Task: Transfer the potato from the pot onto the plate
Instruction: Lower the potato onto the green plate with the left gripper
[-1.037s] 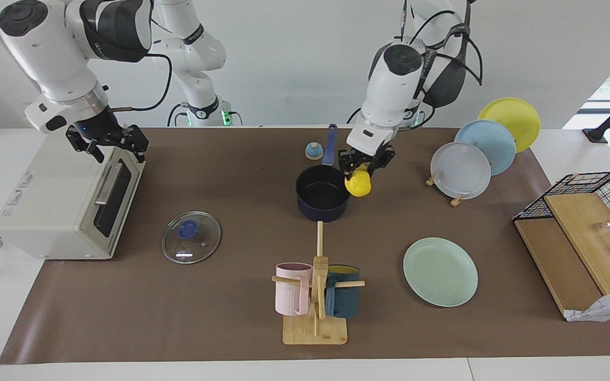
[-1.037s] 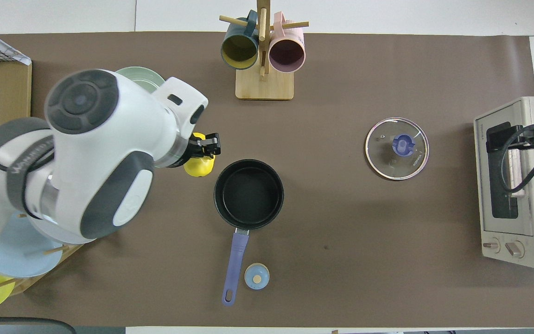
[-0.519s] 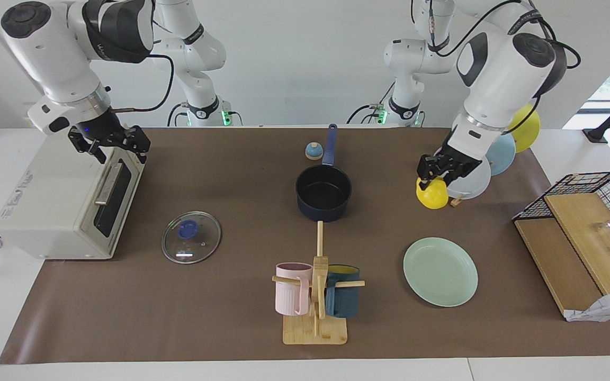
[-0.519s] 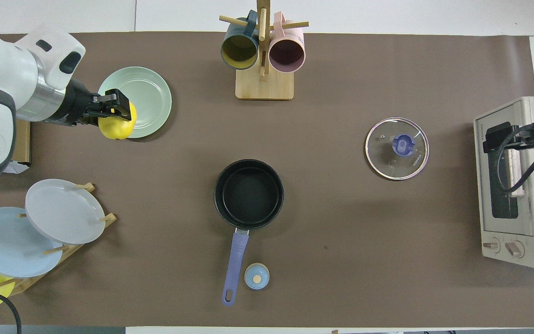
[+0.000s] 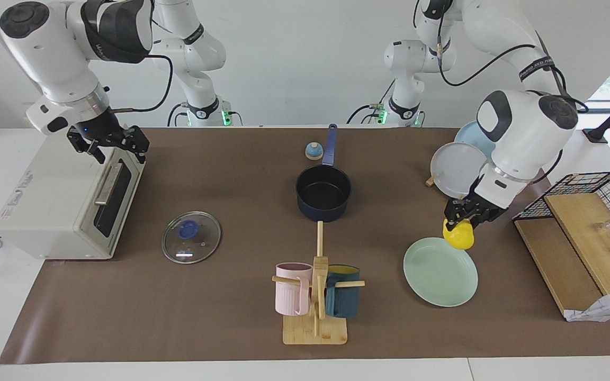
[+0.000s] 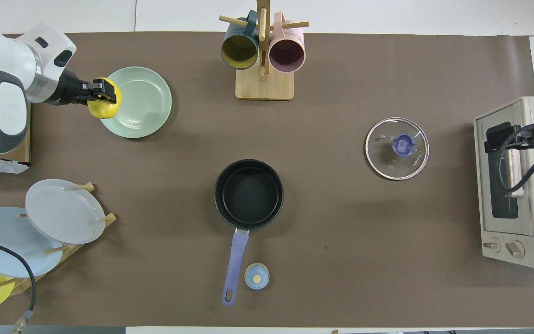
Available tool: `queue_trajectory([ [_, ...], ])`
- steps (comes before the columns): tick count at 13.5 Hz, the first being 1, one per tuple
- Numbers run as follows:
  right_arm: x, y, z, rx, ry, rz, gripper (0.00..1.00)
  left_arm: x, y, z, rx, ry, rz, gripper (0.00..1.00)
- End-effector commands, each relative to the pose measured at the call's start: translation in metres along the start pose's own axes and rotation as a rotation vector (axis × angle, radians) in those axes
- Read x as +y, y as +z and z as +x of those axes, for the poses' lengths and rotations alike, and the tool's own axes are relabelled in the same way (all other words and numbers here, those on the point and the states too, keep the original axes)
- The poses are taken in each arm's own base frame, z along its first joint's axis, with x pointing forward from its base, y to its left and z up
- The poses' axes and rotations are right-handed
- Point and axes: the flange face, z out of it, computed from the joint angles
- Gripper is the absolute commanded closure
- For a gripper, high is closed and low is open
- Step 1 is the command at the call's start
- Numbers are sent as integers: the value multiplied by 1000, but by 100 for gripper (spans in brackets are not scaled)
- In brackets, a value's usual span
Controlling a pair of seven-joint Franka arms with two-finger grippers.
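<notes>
Pinching potato (image 5: 458, 236) – left claw (image 5: 466, 219) over plate (image 5: 437, 275) rim | pot (image 5: 323, 194) empty | right claw (image 5: 108, 143) waits, spread, over toaster oven (image 5: 66, 198)

The left gripper (image 5: 466, 218) hangs raised, fingers clamped on something; the right gripper (image 5: 108, 142) waits aloft, apparently parted.

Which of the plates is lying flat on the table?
The mint-green plate, under the potato held by the left gripper. The grey-white plate and the blue plate stand in a rack.
</notes>
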Motion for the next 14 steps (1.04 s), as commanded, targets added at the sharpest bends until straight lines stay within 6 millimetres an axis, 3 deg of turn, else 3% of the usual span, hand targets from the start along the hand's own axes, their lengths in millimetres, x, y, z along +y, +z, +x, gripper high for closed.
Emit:
queue_trajectory([
  [1,3,1,-1,-3,-11,8,0,-10,42,9,21,20,-10,100],
  [5,3,1,-1,-1,-12,8,0,-10,99,15,53,21,-2,100],
  [9,3,1,-1,-3,-11,8,0,-11,104,11,42,52,6,100],
  [11,3,1,-1,-3,-12,8,0,-11,101,11,31,69,14,0],
  [14,3,1,-1,-1,-12,8,0,-13,70,21,31,78,28,0],
])
